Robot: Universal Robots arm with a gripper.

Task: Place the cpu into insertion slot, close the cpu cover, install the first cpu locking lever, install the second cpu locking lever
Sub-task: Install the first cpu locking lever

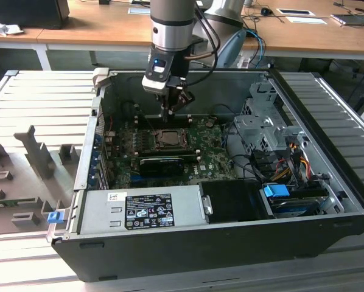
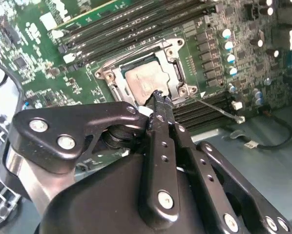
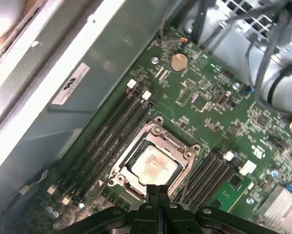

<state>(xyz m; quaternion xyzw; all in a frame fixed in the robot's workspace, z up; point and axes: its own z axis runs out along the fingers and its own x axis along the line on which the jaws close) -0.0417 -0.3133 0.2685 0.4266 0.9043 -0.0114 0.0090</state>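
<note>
Exterior view: gripper (image 1: 170,112) hangs just above the slot (image 1: 168,139) on the motherboard (image 1: 209,159).
Second wrist view: its fingers (image 2: 161,141) are pressed together and hold nothing, beside the cover (image 2: 177,73).
First wrist view: cpu (image 3: 153,165) lies in the slot under the cover.

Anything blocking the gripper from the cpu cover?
Nothing visible. In the first wrist view the gripper, shut, is right at the edge of the cpu cover, which lies flat around the seated cpu.

Silver-grey cpu (image 3: 153,165), green motherboard (image 3: 209,97)
</note>
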